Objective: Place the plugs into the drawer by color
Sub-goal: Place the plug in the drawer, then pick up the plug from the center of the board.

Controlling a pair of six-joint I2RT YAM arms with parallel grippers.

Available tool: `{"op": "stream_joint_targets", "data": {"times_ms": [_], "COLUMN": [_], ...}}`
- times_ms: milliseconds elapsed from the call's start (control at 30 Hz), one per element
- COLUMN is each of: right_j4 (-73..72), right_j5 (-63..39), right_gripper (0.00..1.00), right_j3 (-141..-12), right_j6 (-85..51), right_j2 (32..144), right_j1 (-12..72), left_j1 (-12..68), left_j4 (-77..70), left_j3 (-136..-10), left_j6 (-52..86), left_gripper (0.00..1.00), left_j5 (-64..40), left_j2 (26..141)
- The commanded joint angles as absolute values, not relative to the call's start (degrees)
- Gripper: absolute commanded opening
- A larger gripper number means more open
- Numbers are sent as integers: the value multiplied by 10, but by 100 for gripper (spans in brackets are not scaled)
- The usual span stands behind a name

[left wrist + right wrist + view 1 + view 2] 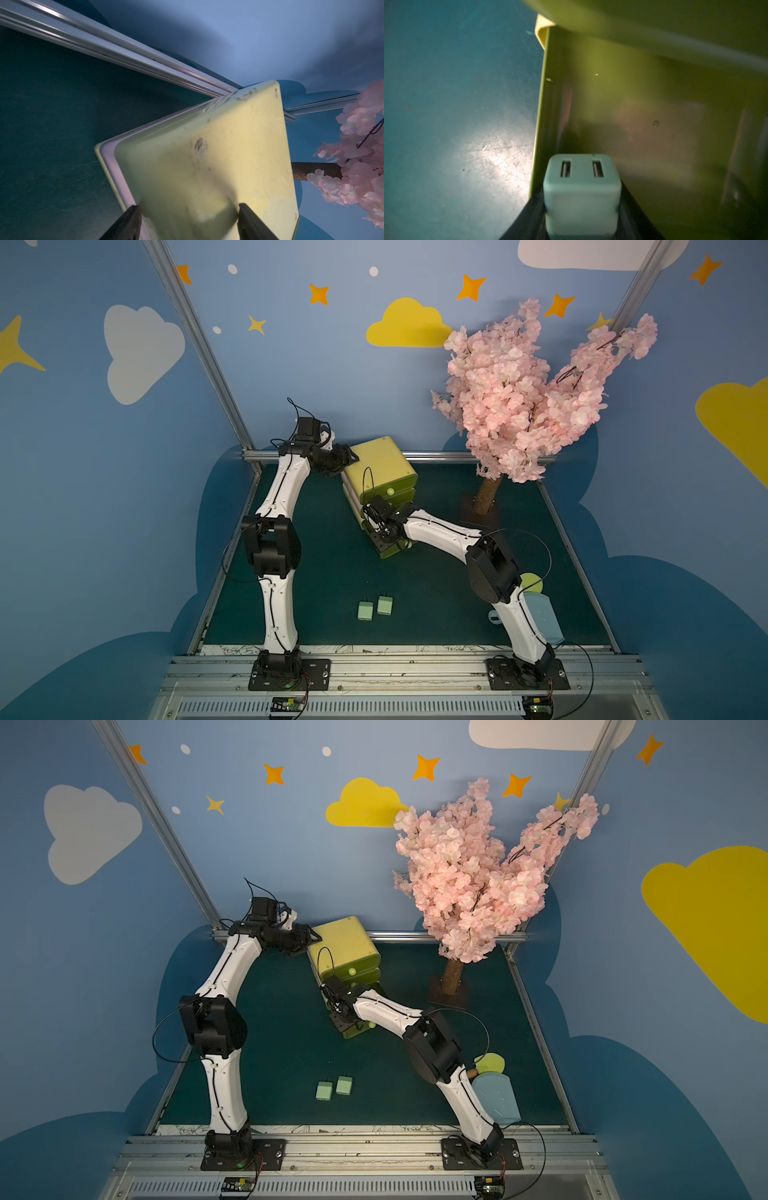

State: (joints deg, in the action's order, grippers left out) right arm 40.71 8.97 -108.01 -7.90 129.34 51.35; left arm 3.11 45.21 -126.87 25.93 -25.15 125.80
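1. The plug (581, 182), mint-looking, is pinched by the right gripper (581, 207) and held just over the pulled-out bottom drawer (633, 124), close to its side wall.
2. The left gripper (188, 205) is set at the chest (378, 460) top corner, fingers apart; a real clamp cannot be told.
3. Risk: released this near the wall, the plug may clip the rim and drop onto the table (332, 556).
4. Risk: the chest may be shoved if that brace slips.
5. Two plugs (365, 610) lie on the table, unsorted.
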Motion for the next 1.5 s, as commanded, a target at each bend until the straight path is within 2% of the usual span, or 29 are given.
{"op": "stream_joint_targets", "data": {"times_ms": [0, 267, 400, 667, 767, 1000, 1467], "right_j4": [413, 438, 445, 392, 337, 336, 344], "right_j5": [84, 87, 98, 145, 182, 207, 207], "right_gripper": [49, 63, 65, 66, 72, 76, 78], "right_j3": [-1102, -1106, -1075, -836, -754, -753, -769], "right_j6": [-78, -73, -75, -139, -156, -189, -205], "right_j2": [1300, 1261, 1206, 1050, 1019, 1063, 1105], "right_j1": [512, 519, 538, 634, 691, 747, 745], "left_j1": [32, 30, 29, 32, 33, 38, 41], "left_j4": [525, 525, 526, 525, 525, 529, 529], "left_j3": [-1252, -1253, -1253, -1253, -1253, -1252, -1253], "left_j6": [243, 242, 241, 243, 241, 237, 236], "left_gripper": [74, 74, 74, 74, 74, 74, 74], "left_j5": [-204, -204, -203, -204, -202, -193, -196], "left_j2": [1296, 1295, 1293, 1294, 1292, 1287, 1285]}}
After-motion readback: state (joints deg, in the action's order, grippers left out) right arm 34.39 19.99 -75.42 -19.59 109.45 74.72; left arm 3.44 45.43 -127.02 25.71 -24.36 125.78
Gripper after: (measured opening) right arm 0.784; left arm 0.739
